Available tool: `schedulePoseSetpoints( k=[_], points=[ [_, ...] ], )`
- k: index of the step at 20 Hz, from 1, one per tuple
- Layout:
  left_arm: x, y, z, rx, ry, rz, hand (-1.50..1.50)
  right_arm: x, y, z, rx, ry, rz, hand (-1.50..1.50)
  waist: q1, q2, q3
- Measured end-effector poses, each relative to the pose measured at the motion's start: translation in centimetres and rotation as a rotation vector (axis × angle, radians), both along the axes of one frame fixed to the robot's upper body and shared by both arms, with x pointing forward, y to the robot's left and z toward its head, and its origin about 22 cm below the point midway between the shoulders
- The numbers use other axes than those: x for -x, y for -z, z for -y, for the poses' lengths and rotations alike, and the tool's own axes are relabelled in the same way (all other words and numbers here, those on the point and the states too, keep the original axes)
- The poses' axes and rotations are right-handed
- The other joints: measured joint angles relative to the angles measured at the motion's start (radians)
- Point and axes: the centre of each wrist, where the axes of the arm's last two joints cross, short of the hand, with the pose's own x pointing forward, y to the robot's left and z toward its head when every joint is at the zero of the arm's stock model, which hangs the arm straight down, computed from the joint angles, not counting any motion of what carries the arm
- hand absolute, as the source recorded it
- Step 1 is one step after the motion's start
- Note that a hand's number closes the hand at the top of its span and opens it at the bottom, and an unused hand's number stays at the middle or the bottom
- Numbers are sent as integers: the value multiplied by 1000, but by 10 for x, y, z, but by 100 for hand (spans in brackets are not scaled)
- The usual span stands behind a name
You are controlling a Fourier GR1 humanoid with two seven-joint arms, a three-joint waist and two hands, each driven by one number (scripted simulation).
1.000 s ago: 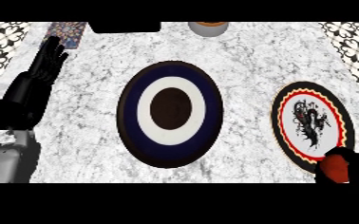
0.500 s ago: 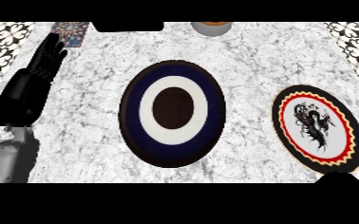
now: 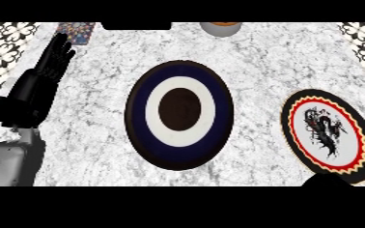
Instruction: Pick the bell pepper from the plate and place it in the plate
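A dark-blue round plate with white ring (image 3: 179, 115) sat mid-worktop; a red-rimmed white dragon plate (image 3: 324, 132) lay right. The left hand (image 3: 39, 84) rested released, fingers straight; the right hand's (image 3: 331, 182) state could not be told.

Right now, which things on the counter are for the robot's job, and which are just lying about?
For the job:
- dark blue and white plate
- red-rimmed plate with a dragon picture
- The bell pepper shows nowhere in this view.

Just lying about:
- bowl at the far edge
- patterned item at the far left edge
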Motion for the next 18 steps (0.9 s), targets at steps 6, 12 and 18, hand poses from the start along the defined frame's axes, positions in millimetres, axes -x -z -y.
schedulePoseSetpoints(
  k=[6,12,18],
  points=[
    [-3,-1,0,2,9,-1,0,-29,-22,-49,-46,-57,0,150,8,1,0],
    [-7,1,8,4,13,0,0,-76,-36,-97,-68,-93,-35,150,14,3,0],
    [-4,4,6,5,20,-2,0,-130,-30,-140,-52,-69,-81,150,19,3,1]
  ],
)
